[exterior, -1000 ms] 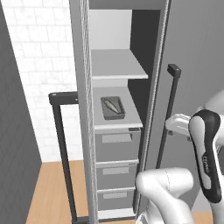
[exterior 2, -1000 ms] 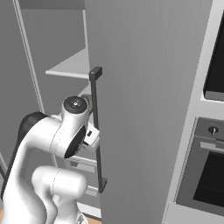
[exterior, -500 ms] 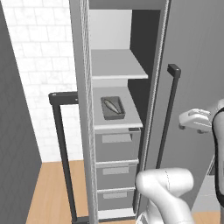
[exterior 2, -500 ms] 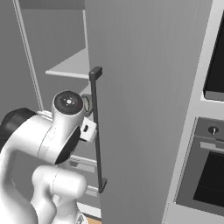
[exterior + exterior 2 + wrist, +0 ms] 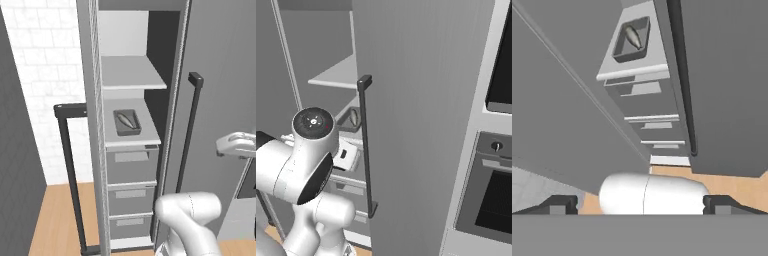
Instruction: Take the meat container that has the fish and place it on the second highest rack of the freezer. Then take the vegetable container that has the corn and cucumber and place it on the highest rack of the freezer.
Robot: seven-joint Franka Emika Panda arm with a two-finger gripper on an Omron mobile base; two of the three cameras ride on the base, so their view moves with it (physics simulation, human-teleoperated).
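The freezer [image 5: 88,100] stands open, with pale shelves above grey drawers. The dark-grey meat container [image 5: 127,123] with the slim silver fish [image 5: 126,120] rests on the shelf just under the topmost visible shelf [image 5: 131,75]. The hand view looks down at that tray [image 5: 632,39] and fish [image 5: 632,35] from above. My gripper [image 5: 640,205] is open, its fingertips [image 5: 559,204] far apart with nothing between them, well away from the tray. The white hand [image 5: 239,144] hangs to the right of the freezer door. The vegetable container, corn and cucumber are out of view.
The right freezer door [image 5: 220,75] with its black bar handle [image 5: 187,131] stands between my hand and the shelves. The left door's handle [image 5: 69,165] juts out by the white brick wall. An oven [image 5: 491,200] sits to the right. Wooden floor [image 5: 60,220] lies below.
The arm has swung to the right, away from the freezer opening; the hand has moved past the door handle towards the right edge of the left base view. The fish tray stays put.
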